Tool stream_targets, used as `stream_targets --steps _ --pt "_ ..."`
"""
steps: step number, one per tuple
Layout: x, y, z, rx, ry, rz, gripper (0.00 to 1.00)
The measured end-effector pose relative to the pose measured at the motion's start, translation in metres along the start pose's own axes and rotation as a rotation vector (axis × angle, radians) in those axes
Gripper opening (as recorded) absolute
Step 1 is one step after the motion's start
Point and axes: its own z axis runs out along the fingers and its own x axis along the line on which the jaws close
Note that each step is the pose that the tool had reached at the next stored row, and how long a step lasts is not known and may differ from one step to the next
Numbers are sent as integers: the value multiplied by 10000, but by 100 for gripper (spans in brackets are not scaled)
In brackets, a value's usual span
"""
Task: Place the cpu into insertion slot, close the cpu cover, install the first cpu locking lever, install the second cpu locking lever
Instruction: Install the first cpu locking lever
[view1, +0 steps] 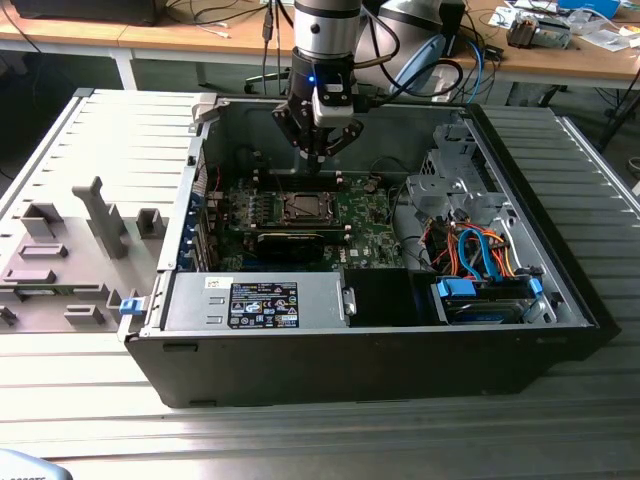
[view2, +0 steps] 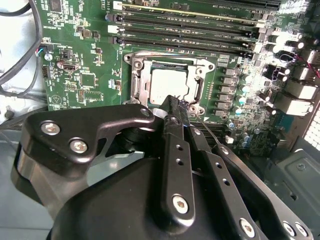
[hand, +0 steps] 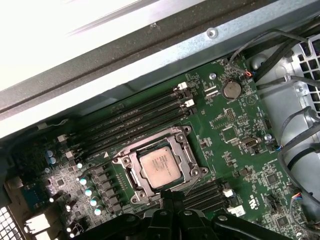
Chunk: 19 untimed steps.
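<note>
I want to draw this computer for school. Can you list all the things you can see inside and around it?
computer case: one, black and grey, lying open on the metal table
circuit board: one, green, on the case floor
chip: one, silvery, sitting in the square socket
cover frame: one, silvery, shut around the chip
memory slots: several, long and black, beside the socket
coin battery: one, silver, on the board
cables: a bundle, orange and blue, the exterior view's right
grey blocks: several, the exterior view's left
gripper: one, black, shut, above the socket
</note>
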Motion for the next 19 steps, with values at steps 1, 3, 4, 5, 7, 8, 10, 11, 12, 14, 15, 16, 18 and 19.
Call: stream_targets --steps 1,3,4,5,7,8,10,11,12,14,15,16,18,19 --pt "0 0 0 0 -1 -13 11" --pt "0 0 0 -1 -3 -41 11" --pt "0 0 1 -1 -5 -51 11" --pt "0 0 0 -1 -5 -61 11" --pt "0 0 1 -2 -7 -89 11" --pt "0 0 1 -2 -8 -98 11" --pt "0 0 2 -3 -10 -131 11" --pt "0 0 2 -3 -12 -140 11" --pt "0 0 2 -2 -12 -151 11" --pt "0 0 2 -3 -14 -169 11" --pt "0 0 3 -4 -14 -178 11" --pt "0 0 3 -4 -15 -188 11" --pt "0 0 3 -4 -17 -209 11" --pt "0 0 3 -4 -18 -220 11"
